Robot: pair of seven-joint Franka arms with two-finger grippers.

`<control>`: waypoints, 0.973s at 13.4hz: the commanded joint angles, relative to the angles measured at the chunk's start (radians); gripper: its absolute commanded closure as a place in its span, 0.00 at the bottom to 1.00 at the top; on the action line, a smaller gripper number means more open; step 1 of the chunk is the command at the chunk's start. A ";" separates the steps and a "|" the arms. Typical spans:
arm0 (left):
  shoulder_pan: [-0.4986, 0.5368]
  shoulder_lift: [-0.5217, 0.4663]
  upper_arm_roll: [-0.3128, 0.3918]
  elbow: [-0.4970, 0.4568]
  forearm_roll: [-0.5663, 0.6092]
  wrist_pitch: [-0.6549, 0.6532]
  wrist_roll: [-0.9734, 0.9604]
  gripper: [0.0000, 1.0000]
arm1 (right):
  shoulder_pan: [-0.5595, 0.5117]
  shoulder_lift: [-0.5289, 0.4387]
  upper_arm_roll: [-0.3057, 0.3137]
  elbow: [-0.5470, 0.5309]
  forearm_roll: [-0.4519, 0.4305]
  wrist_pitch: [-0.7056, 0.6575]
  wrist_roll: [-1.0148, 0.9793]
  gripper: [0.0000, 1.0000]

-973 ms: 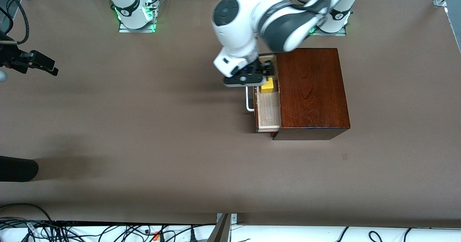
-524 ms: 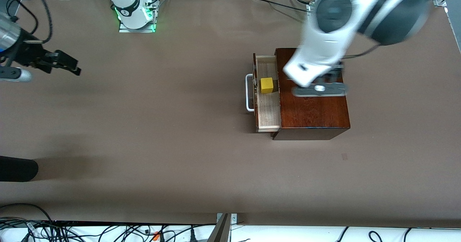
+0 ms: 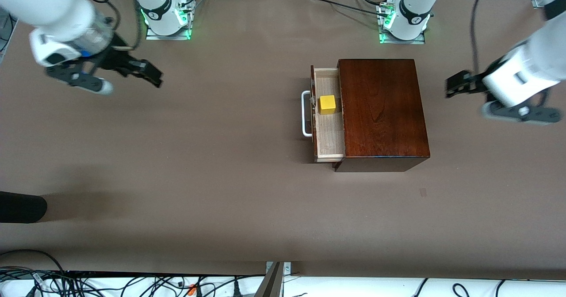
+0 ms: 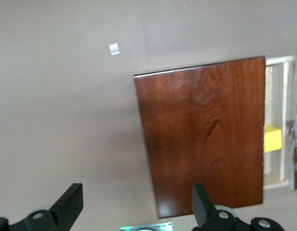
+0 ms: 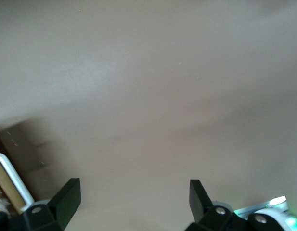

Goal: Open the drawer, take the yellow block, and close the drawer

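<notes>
The small bright yellow cube (image 3: 327, 104) sits in the pulled-out pale-wood drawer (image 3: 328, 133) of the dark reddish-brown wooden box (image 3: 382, 111). The left gripper (image 3: 455, 84) hangs empty with fingers wide over bare table at the left arm's end. The right gripper (image 3: 148, 72) hangs empty and wide over the right arm's end.

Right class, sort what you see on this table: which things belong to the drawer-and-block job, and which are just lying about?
Belongs to the job:
- drawer, open
- yellow block, inside it
- right hand, open, over bare table
- left hand, open, over the table beside the box

Just lying about:
- small pale mark on the table
- cables along the table's near edge
</notes>
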 commanded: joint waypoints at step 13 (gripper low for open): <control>-0.105 -0.253 0.161 -0.353 -0.003 0.245 0.089 0.00 | 0.477 0.473 -0.010 0.399 -0.008 0.277 1.493 0.00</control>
